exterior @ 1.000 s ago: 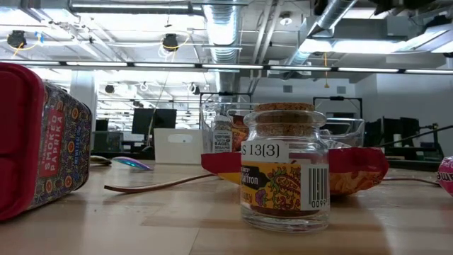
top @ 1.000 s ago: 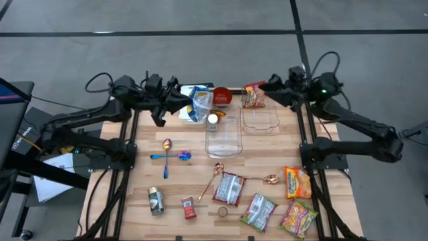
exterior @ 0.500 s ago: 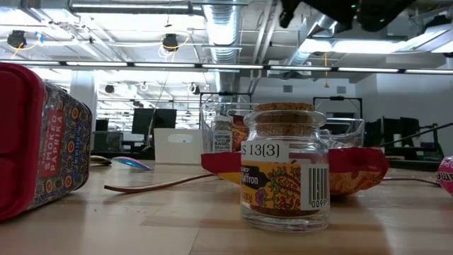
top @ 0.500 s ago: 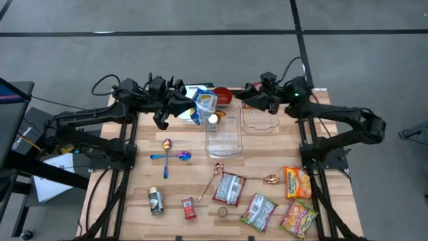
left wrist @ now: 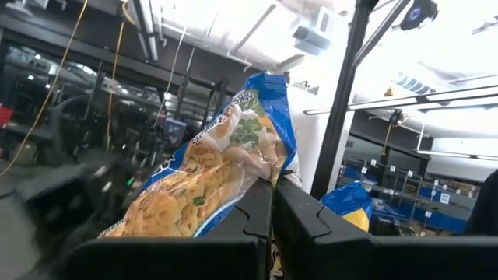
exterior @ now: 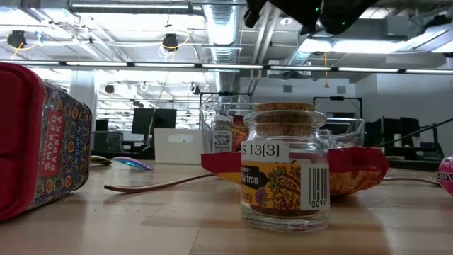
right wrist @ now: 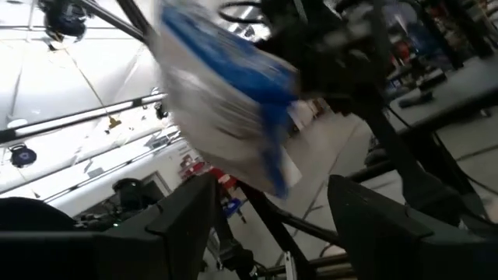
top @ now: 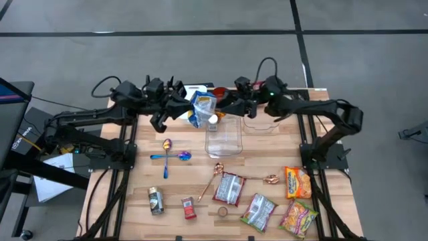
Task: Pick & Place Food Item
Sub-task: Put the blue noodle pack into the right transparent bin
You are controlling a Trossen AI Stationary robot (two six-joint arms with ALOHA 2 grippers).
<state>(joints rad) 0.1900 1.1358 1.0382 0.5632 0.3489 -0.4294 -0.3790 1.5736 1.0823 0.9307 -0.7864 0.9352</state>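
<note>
A blue snack bag [top: 202, 106] with pictured chips hangs in the air over the table's far middle, and my left gripper [top: 183, 108] is shut on it. In the left wrist view the bag [left wrist: 210, 171] rises past the shut fingers of my left gripper [left wrist: 272, 204]. My right gripper [top: 225, 108] stands open just right of the bag, over a clear container [top: 224, 137]. In the right wrist view the bag [right wrist: 226, 101] shows blurred ahead of my right gripper [right wrist: 272, 222], not between its fingers. My left gripper pinches the bag's lower edge [left wrist: 263, 180] between its two fingers. The fingers come from the table's left, slanting a little upward. The bag is lifted clear of the table and stands up past the fingertips.
A second clear container [top: 261, 120] sits at the far right. Spoons [top: 170, 155] lie at the left. Snack packets [top: 297, 182] and small tins lie along the near edge. A corked spice jar [exterior: 283, 170] and a red tin [exterior: 35, 134] stand near the low camera.
My right gripper has swung from the table's far right toward the left and a little down, tipping upward, until it stands beside the bag. It has stayed open. The left gripper and the bag have kept their place.
</note>
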